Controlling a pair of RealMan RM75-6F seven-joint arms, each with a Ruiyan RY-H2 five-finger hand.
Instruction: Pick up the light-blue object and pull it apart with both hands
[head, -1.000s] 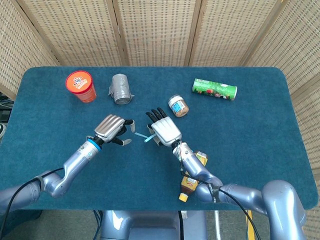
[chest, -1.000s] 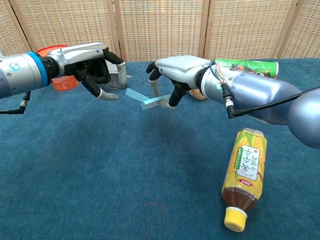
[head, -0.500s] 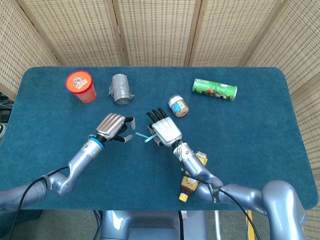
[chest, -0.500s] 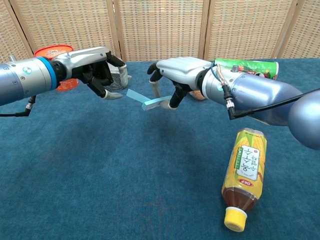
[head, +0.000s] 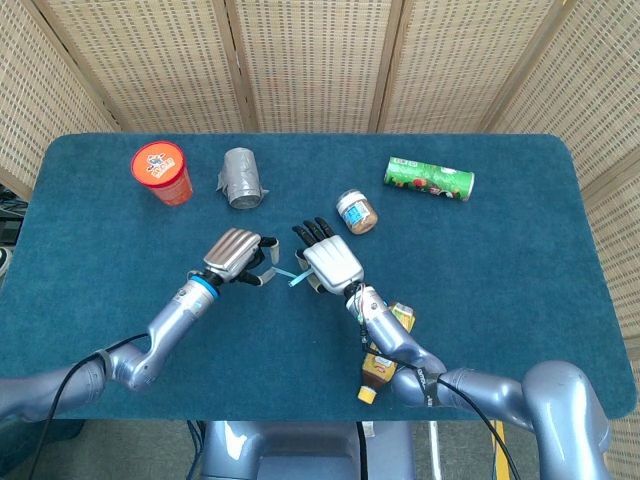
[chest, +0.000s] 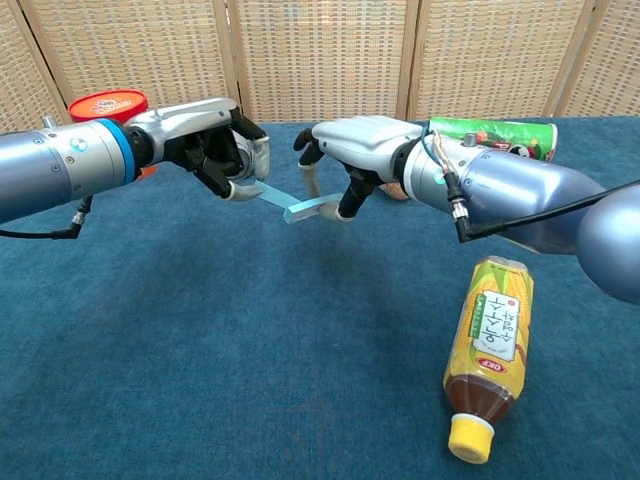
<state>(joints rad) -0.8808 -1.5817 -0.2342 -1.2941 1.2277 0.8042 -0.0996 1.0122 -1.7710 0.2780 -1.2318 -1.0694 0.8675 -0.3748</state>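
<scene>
Held above the table (head: 520, 260) between both hands: light-blue strip (chest: 297, 207), pinched at one end by right hand (chest: 352, 152). Left hand (chest: 222, 146) curled at the far end, grip not confirmable. Best practice now: secure that pinch, then pull straight outward.

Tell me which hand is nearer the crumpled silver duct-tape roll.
Left. The left hand lies just in front of the crumpled silver duct-tape roll; the right hand sits farther off, toward the small jar.
</scene>
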